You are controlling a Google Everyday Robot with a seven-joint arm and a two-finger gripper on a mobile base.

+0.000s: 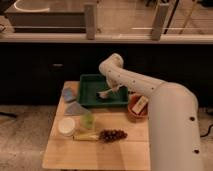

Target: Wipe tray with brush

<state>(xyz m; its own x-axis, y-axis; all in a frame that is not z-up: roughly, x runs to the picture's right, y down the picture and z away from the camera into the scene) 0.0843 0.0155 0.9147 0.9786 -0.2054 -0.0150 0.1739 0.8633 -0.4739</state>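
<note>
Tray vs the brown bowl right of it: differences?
The tray is green, rectangular and shallow; the bowl is brown, round and deeper. The tray is bigger than the bowl. The gripper, shut, reaches into the tray, not the bowl. Both sit on the wooden table.

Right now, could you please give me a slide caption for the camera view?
Robot arm reaches over the wooden table, its gripper shut on the brush inside the green tray.
</note>
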